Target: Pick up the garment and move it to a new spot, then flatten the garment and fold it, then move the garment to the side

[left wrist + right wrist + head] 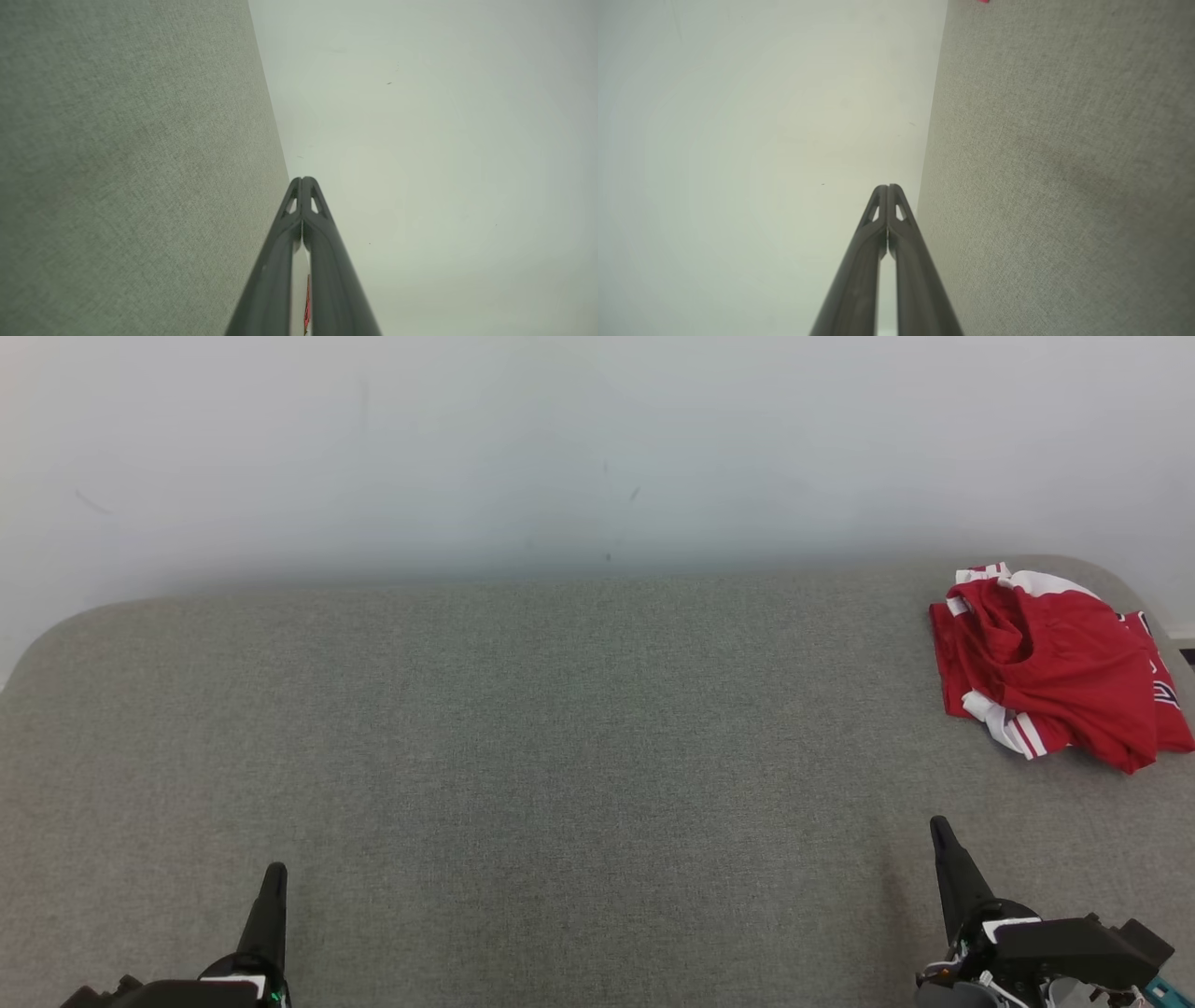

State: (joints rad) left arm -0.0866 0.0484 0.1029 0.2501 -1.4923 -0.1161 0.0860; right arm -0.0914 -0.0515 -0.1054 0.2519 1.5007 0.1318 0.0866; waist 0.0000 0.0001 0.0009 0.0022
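The garment (1055, 663) I am after is a red sports jersey with white trim, red-and-white striped bands at its hems and some dark lettering along one edge. It lies crumpled in a loose heap, doubled over itself rather than spread flat. It rests on the grey fabric worktop (560, 756), at that worktop's far right corner, close to the rounded edge.

We see the garment (1055, 663) lying on the cushioned surface (560, 756), at about two o'clock from its middle and close to the far right corner. Behind the surface, at twelve o'clock, stands the wall (560, 448). Our left gripper (275, 873) is at eight o'clock. Our right gripper (937, 826) is at four o'clock, apart from the garment.
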